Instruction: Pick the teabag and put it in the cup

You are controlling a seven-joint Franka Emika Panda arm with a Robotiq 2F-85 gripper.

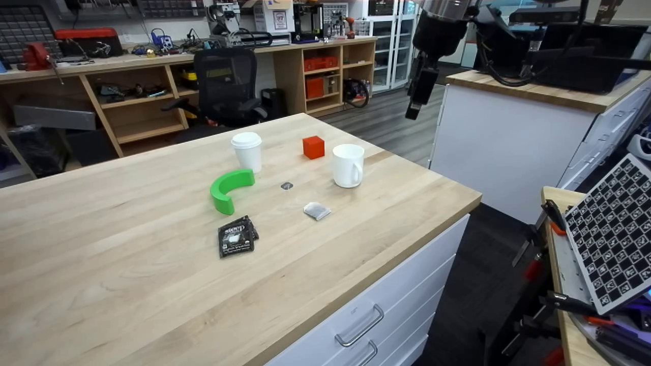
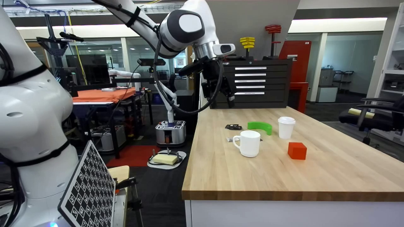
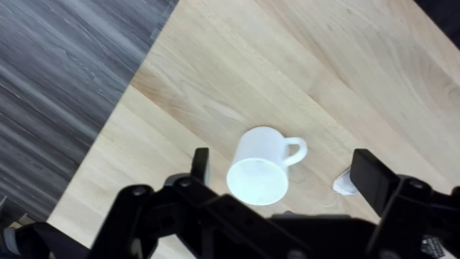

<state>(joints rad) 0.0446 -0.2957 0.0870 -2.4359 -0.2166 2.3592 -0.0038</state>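
The teabag [image 1: 316,210] is a small flat greyish-white pouch lying on the table, in front of the cup in that exterior view. In an exterior view the mug partly covers the teabag [image 2: 232,139]. In the wrist view a finger partly hides the teabag [image 3: 345,184]. The cup is a wide white mug [image 1: 348,165] standing upright with a side handle; it also shows in an exterior view [image 2: 250,143] and the wrist view [image 3: 259,169]. My gripper [image 3: 281,162] is open and empty, well above the table. In the wrist view the mug appears between its fingers.
A small dark tag [image 1: 287,186] lies near the teabag. A green arch [image 1: 229,189], black packets [image 1: 237,237], a slim lidded white cup [image 1: 248,152] and a red cube [image 1: 313,147] are also on the wooden table [image 1: 127,284]. The mug stands near the table's edge.
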